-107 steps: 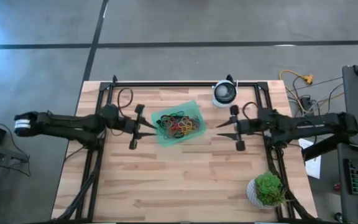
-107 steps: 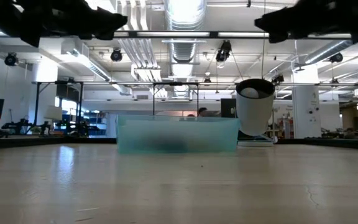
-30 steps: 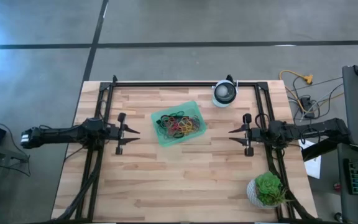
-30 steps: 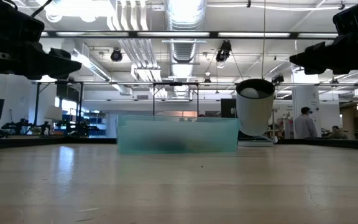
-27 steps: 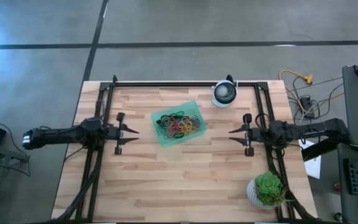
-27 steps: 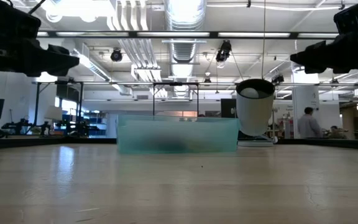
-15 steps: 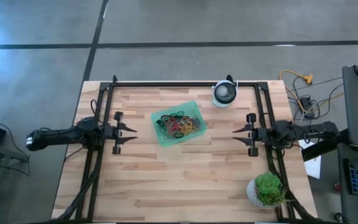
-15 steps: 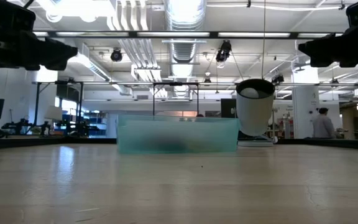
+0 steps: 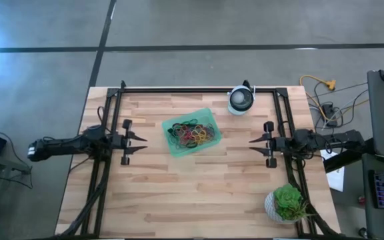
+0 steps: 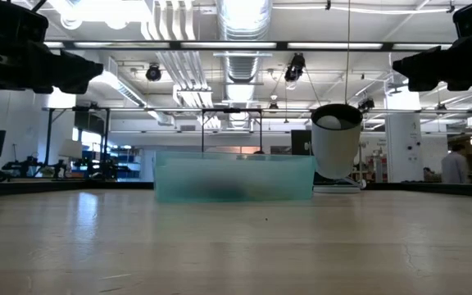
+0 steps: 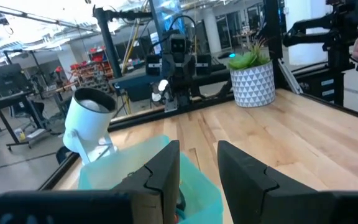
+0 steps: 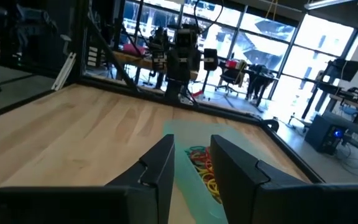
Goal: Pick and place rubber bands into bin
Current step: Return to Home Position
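The translucent green bin (image 9: pixel 208 119) stands flat on the wooden table, a little left of centre. Red, orange, yellow and black rubber bands (image 9: pixel 192 133) lie in a heap on its bottom. My left gripper (image 9: pixel 143 142) hovers level to the left of the bin, pointing at it, open with nothing between its fingers (image 11: pixel 199 149). My right gripper (image 9: pixel 251 143) hovers level to the bin's right, also pointing at it, open and holding nothing (image 12: pixel 192 142). In the low view both stand well above the bin (image 10: pixel 234 176).
A round white device (image 9: pixel 241 100) stands at the far edge, right of the bin. A potted green plant (image 9: pixel 287 203) sits at the near right corner. Black frame rails (image 9: pixel 199 89) run along the far, left and right sides. Bare wood lies near the front edge.
Both grippers have drawn back from the bin a little, the left toward the table's left edge and the right toward the right edge, staying level. The bin and the rubber bands have not moved.
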You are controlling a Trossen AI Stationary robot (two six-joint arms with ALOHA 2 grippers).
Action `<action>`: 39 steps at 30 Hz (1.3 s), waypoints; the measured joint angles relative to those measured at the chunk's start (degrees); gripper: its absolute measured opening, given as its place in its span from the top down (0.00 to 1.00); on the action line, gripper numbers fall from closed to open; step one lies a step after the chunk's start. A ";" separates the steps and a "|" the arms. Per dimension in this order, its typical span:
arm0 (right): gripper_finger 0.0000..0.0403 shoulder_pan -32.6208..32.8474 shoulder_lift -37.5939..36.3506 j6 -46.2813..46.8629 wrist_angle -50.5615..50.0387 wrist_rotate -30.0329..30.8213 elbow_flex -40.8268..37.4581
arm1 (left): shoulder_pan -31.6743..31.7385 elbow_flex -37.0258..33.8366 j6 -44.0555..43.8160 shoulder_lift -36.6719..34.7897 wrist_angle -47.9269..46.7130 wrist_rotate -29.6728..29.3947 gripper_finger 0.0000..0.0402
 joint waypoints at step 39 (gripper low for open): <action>0.77 -0.04 0.62 7.03 1.40 10.51 -0.02 | 0.04 0.00 -8.79 8.60 4.55 -5.33 0.77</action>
